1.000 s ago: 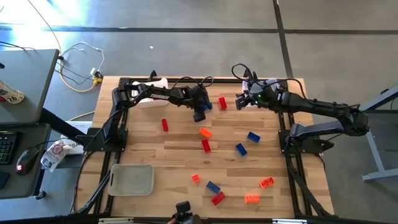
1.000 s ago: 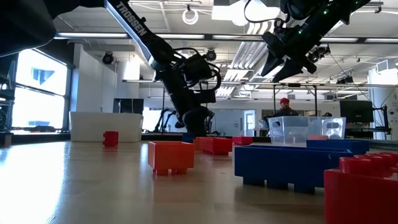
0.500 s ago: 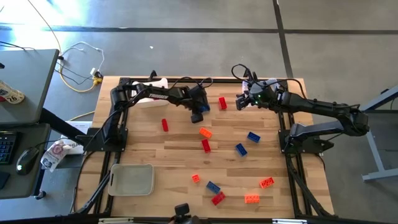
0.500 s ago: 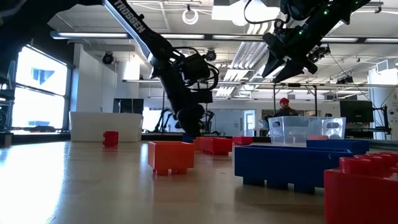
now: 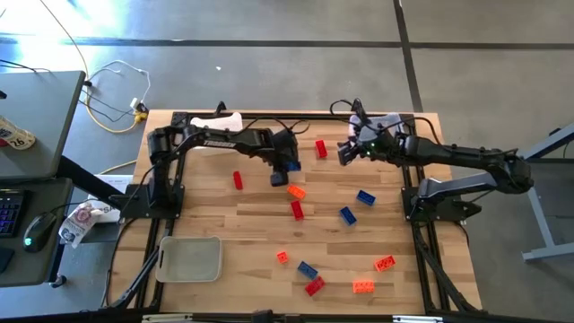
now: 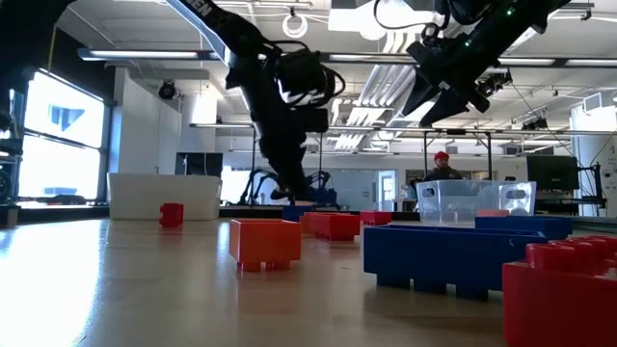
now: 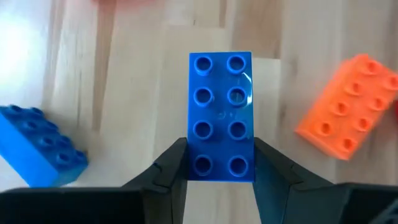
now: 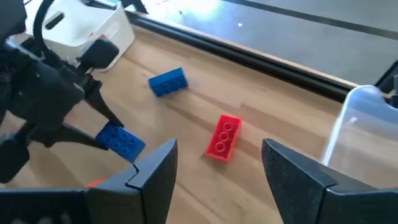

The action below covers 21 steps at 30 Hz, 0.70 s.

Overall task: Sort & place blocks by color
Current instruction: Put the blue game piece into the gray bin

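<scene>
Holding a blue block by one end only, above the desk around its 11 o'clock, the left gripper risks letting it twist or drop onto the orange block just beside it. Further right, near 1 o'clock, the right gripper hangs part open and empty over a red block; descending off-centre could knock it aside.

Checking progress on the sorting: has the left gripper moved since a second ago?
Yes. The left gripper, shut on a blue block, has lifted and shifted toward the orange block.
</scene>
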{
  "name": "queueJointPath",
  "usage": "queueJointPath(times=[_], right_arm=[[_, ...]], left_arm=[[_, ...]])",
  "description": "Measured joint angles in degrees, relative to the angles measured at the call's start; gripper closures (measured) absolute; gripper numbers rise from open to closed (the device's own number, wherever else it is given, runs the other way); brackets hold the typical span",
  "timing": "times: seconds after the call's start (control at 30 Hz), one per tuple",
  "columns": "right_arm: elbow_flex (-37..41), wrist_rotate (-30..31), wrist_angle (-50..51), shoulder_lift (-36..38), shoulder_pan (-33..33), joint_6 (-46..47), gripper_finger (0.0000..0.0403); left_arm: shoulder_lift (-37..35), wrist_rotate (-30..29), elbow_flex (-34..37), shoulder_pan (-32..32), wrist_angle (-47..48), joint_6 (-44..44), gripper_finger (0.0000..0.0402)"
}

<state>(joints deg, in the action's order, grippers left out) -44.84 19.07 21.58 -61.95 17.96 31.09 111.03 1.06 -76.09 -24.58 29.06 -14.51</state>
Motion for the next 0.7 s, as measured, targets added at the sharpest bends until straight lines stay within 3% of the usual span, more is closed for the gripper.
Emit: queueJointPath(times=[0.33, 0.7], right_arm=[[0.00, 3.27, -0.30, 0.00, -5.84, 1.09, 0.0183], [0.02, 3.28, -0.97, 0.00, -10.01, 1.49, 0.0183]], left_arm=[[-10.50, -0.20, 1.54, 3.04, 7.74, 1.10, 0.0291], [-26.43, -0.36, 5.83, 10.48, 14.91, 8.72, 0.0291]])
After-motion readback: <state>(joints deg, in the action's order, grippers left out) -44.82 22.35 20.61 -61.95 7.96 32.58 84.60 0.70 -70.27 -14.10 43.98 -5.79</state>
